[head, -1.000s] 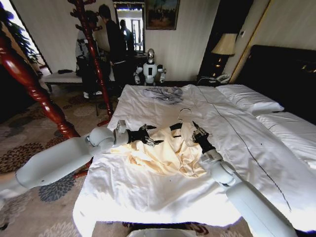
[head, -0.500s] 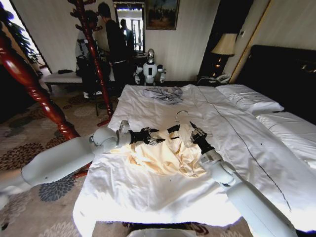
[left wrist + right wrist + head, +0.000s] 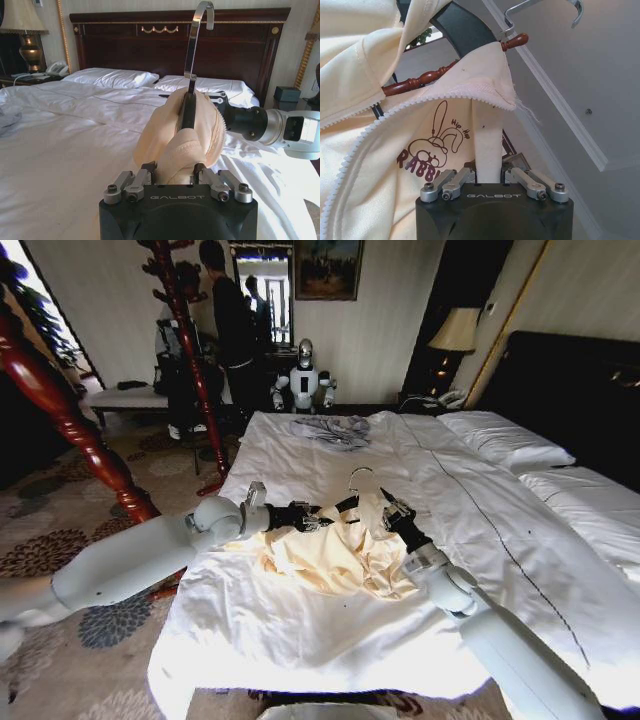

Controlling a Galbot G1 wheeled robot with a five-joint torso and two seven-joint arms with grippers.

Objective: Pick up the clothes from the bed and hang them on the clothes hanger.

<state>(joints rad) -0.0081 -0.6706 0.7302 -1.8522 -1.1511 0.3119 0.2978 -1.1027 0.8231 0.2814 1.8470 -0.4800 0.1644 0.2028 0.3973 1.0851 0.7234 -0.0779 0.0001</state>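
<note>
The shirt (image 3: 335,555) lies crumpled on the near part of the bed (image 3: 300,640), its far edge pulled up over the hanger (image 3: 352,502). The fabric is thin and soft and looks very light, so it will sag and fold wherever nothing holds it, and I think it can slide easily on the smooth black hanger. The left pincer (image 3: 312,521) comes from the left and is closing on a fold of the shirt; the left wrist view shows cloth between its fingers (image 3: 148,168). The right pincer (image 3: 385,508), just right of the hanger, is closed on a strip of cloth near the zipper (image 3: 350,145). The best holds seem the collar and shoulder seams, where the cloth is thicker. Farther away lies a grey garment (image 3: 333,430).
</note>
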